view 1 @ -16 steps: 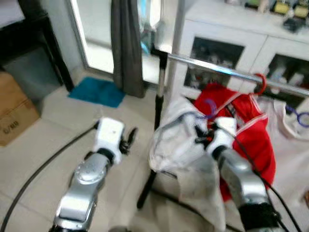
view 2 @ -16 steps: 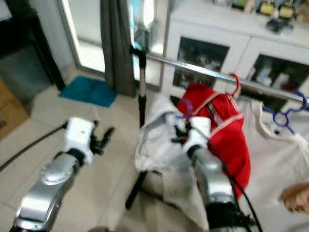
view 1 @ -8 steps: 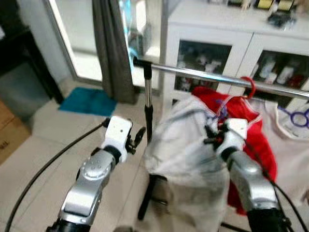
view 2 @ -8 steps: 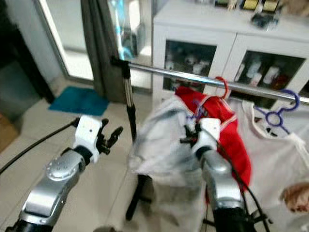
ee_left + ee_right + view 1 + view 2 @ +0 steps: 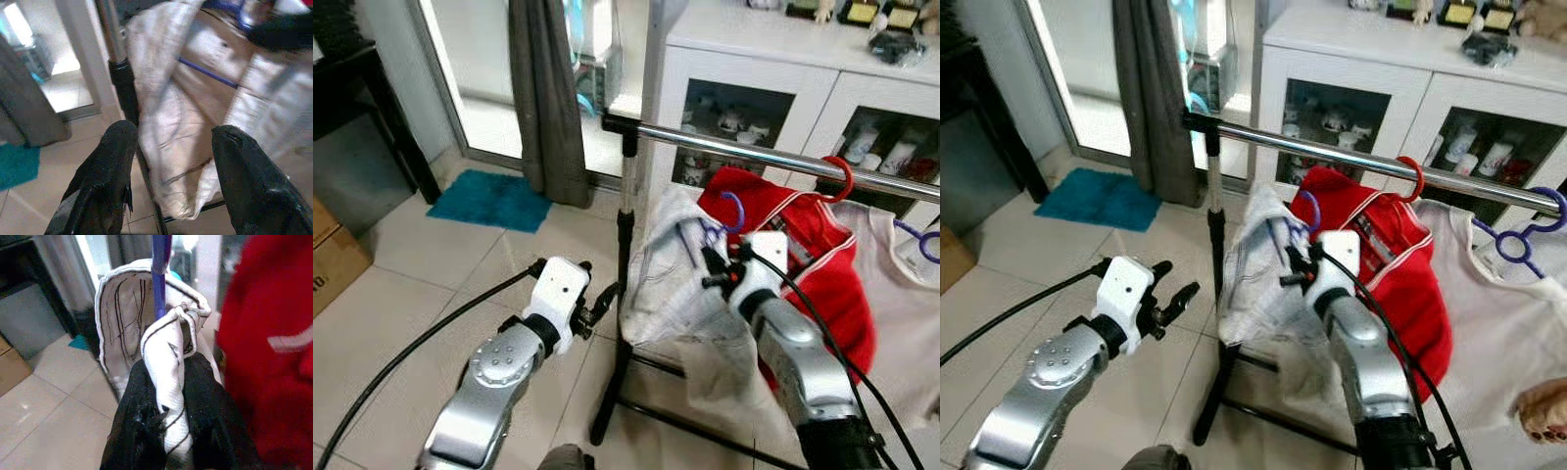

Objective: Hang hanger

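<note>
Holding a purple hanger [image 5: 732, 210] with a white garment [image 5: 671, 269] draped on it, the right tool [image 5: 718, 277] is clamped on bunched cloth below the hanger's neck, just below the chrome rail [image 5: 773, 159] of the clothes rack and just beside the red garment [image 5: 813, 255] on its red hanger [image 5: 842, 174]. The hook sits under the rail near its end post, not yet over it. The left tool [image 5: 168, 161] hovers empty near the rack's upright [image 5: 625, 235], its fingers spread apart.

The main risk, judging from the grip, is that the tool pinches cloth more than hanger, so the hanger may twist or slip and the hook miss the rail; the garment could also slide off or snag on the red one.

Behind stands a white cabinet [image 5: 822, 83] with glass doors, holding small bottles and jars too blurred to name.
</note>
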Available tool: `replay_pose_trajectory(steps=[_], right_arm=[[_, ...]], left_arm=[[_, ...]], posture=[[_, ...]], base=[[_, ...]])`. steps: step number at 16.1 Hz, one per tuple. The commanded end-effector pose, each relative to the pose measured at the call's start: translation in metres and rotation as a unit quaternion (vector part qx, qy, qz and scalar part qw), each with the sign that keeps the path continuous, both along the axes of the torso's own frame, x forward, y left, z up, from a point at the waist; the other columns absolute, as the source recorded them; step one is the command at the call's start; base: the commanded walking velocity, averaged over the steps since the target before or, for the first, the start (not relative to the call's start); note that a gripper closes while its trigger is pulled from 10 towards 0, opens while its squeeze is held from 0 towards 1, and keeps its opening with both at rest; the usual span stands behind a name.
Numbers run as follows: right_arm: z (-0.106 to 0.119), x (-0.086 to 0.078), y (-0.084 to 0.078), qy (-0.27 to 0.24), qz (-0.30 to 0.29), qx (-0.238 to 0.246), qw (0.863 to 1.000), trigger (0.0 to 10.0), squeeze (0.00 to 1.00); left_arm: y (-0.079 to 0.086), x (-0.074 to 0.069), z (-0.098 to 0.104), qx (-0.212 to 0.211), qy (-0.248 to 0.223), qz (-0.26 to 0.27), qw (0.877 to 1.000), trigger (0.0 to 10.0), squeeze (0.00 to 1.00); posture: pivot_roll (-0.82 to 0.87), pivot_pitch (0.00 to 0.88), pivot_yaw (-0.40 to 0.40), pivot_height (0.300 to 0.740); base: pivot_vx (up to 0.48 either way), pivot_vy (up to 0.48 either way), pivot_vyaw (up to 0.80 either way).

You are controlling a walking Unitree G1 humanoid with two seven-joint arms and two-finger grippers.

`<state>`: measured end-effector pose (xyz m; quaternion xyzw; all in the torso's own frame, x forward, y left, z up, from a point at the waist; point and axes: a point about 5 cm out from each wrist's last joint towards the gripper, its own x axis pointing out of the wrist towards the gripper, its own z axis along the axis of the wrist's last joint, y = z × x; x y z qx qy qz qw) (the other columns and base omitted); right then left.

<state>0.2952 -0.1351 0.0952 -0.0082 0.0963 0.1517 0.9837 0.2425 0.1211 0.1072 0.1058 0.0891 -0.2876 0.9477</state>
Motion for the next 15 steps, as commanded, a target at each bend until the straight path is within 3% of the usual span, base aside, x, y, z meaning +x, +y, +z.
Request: replay_pose_trajectory(steps=[1,8,15], right_arm=[[0.029,0.008,0.004,-0.064,0.011,0.003,0.998,10.0,0.00],[0.053,0.028,0.019,-0.046,-0.017,0.018,0.999,10.0,0.00],[0.072,0.069,0.032,0.003,-0.068,0.027,0.997,10.0,0.00]], left_arm=[[-0.007,-0.003,0.006,-0.004,-0.013,-0.027,1.000,10.0,0.00],[-0.007,-0.010,0.009,0.011,-0.016,-0.077,0.997,10.0,0.00],[-0.007,-0.005,0.023,0.002,-0.050,-0.091,0.995,10.0,0.00]], posture=[[0.14,0.000,-0.040,0.740],[0.15,0.000,-0.030,0.740],[0.16,0.000,-0.027,0.740]], base=[[0.000,0.000,0.00],[0.000,0.000,0.00],[0.000,0.000,0.00]])
